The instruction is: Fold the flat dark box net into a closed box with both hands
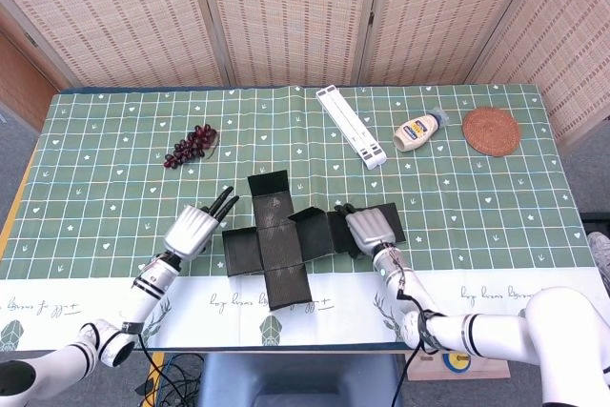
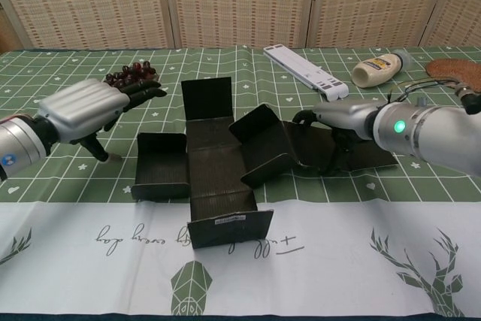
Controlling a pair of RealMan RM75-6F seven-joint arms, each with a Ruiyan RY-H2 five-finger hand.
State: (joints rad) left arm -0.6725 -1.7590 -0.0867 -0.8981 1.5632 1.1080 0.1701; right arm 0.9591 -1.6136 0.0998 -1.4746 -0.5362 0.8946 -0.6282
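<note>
woven reed screen panels [image 1: 286,16] close off the back of the scene. bench carries a green grid-pattern tablecloth [image 1: 95,169] with small white motifs; along the near edge a white band [image 2: 338,246] with deer and script print.

dark box net [image 1: 276,235] sits around mid-bench toward the near edge, cross-shaped. panels only partly raised: the near flap and the far flap stand up some, the right-side flap is tilted up, the left panel is partly up too.

left hand [image 1: 191,231] hangs just beside the net's left panel, fingers [image 2: 143,89] stretched out and apart, nothing in it. cannot tell if it touches the net.

right hand [image 1: 372,228] is on the net's right arm, palm down, fingers curled onto the dark panel. chest view shows it pressing there; whether it actually pinches the card, can't tell.

toward the far edge: grapes [image 1: 191,145] left of centre, white ridged strip [image 1: 353,126] near centre, mayonnaise bottle [image 1: 419,131] lying on its side, round woven coaster [image 1: 492,131] by the far right corner.
</note>
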